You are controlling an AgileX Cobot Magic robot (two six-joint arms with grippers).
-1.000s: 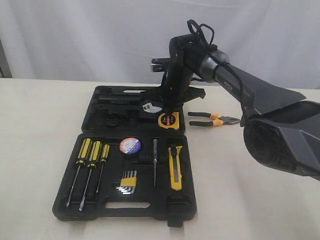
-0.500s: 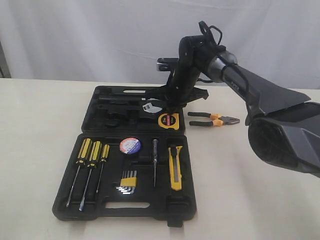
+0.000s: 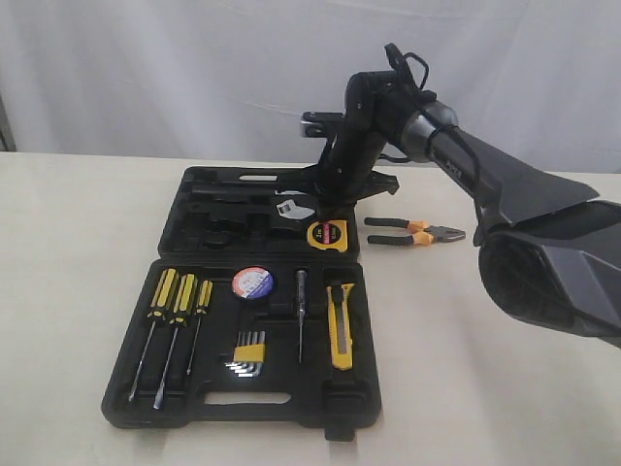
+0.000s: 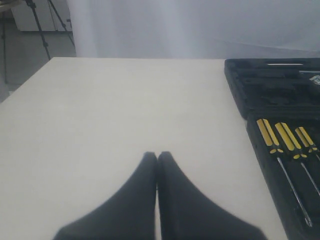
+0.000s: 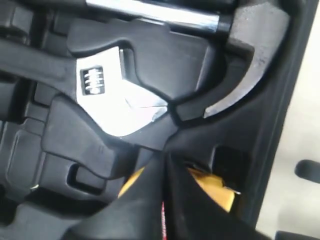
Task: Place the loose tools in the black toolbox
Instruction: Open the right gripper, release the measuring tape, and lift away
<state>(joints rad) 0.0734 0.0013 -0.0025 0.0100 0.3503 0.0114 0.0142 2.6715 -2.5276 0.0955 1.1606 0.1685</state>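
Note:
The black toolbox [image 3: 310, 393] lies open on the table. Its near half holds the white, blue and red tape roll [image 3: 252, 282] and the yellow-and-black utility knife [image 3: 341, 313]. The yellow tape measure [image 3: 327, 233] sits at the right end of the far half. My right gripper [image 3: 322, 204] points down just above it, shut on nothing. In the right wrist view the right gripper [image 5: 165, 154] partly covers the tape measure [image 5: 216, 189]. The pliers [image 3: 417, 233] lie on the table right of the box. My left gripper [image 4: 157, 156] is shut over bare table.
Three screwdrivers [image 3: 179, 296], a hex key set [image 3: 250, 349] and a thin tester [image 3: 301, 311] lie in the near half. A silver wrench head [image 5: 115, 100] and a hammer head [image 5: 250, 60] fill the far half. In the left wrist view the toolbox [image 4: 270, 85] lies to one side.
The right arm's wrist has shifted a little to the right and tilted over the far half. Its gripper stays shut above the tape measure. The tools have not moved.

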